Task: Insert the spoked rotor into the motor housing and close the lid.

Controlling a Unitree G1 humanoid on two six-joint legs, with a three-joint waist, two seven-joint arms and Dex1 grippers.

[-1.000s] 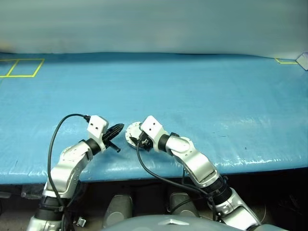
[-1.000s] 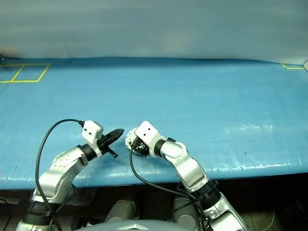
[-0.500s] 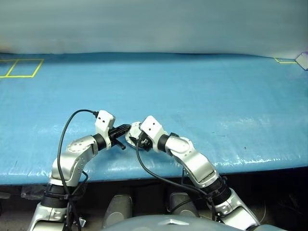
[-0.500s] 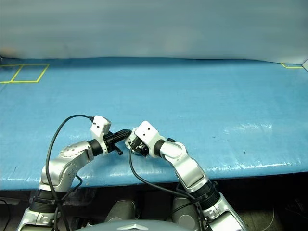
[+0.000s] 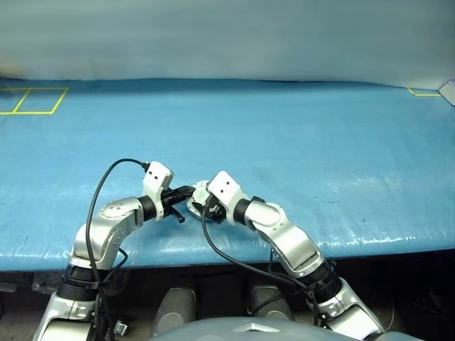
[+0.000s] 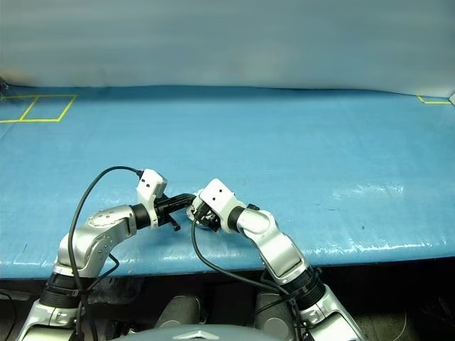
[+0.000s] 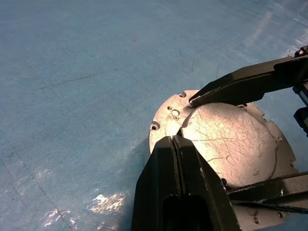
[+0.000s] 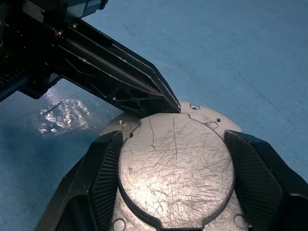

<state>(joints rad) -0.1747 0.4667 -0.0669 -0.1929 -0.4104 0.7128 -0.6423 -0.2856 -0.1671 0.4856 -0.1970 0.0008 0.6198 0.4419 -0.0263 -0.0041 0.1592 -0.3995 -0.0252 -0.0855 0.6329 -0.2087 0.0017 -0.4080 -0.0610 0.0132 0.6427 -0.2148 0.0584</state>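
The lid (image 8: 175, 168) is a scratched silvery disc with a raised flat centre and a notched rim, near the table's front edge. My right gripper (image 8: 175, 185) is partly open on it, one black finger (image 8: 103, 173) on each side of the raised centre. My left gripper (image 7: 173, 140) is shut, and its joined tips rest on the lid (image 7: 226, 139) at the rim of the raised centre. In the left eye view the left gripper (image 5: 189, 190) meets the right gripper (image 5: 201, 204) over the lid (image 5: 198, 193). The spoked rotor and the motor housing are hidden.
The blue table cover (image 5: 284, 142) stretches wide and bare behind and to both sides. Yellow tape squares (image 5: 32, 99) mark its far left corner, and another tape mark (image 5: 419, 91) its far right. The table's front edge (image 5: 213, 252) runs just below both grippers.
The left gripper has swung right, from a short way left of the lid until its shut tips touch it. The right gripper and the lid have kept still.
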